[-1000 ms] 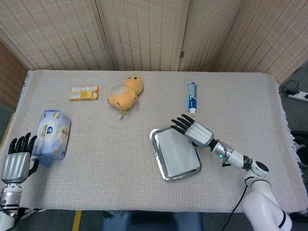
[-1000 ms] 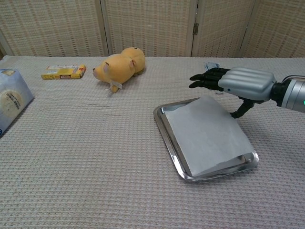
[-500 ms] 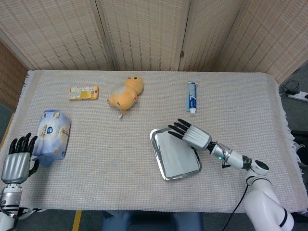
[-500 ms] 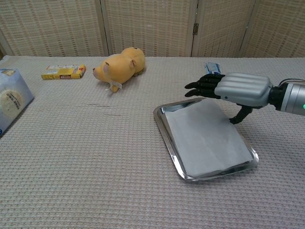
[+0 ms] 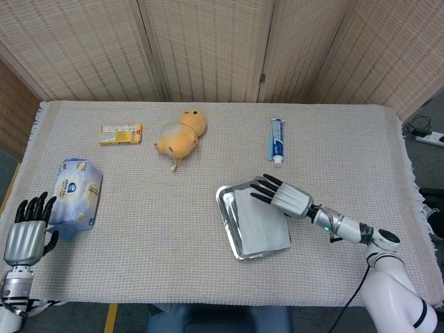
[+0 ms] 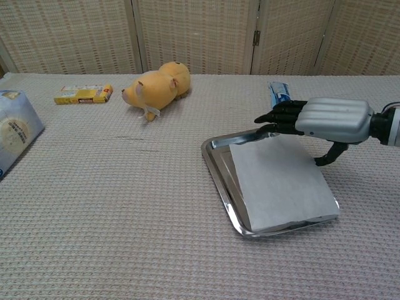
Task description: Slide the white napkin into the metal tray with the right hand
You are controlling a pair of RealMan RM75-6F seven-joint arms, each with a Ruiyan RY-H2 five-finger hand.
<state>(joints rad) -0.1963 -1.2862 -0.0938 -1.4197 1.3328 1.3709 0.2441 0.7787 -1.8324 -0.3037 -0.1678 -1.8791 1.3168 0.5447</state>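
Observation:
The white napkin (image 5: pixel 261 223) (image 6: pixel 281 184) lies in the metal tray (image 5: pixel 228 222) (image 6: pixel 220 175), shifted toward the tray's right side so its right edge rides over the rim. My right hand (image 5: pixel 286 197) (image 6: pixel 325 119) is flat with fingers spread over the napkin's far right corner; contact is not clear. It holds nothing. My left hand (image 5: pixel 26 234) rests open at the table's front left corner, next to the tissue pack, and shows only in the head view.
A yellow plush toy (image 5: pixel 181 133) (image 6: pixel 155 89) lies at the back centre. A toothpaste tube (image 5: pixel 276 139) (image 6: pixel 279 92) sits behind the tray. A yellow box (image 5: pixel 120 134) (image 6: pixel 83 94) is at the back left, a blue tissue pack (image 5: pixel 74 193) (image 6: pixel 14 132) at the left.
My right hand has drawn back to the right, and the napkin has slid right with it inside the tray, baring the tray's left side. The left hand stayed still.

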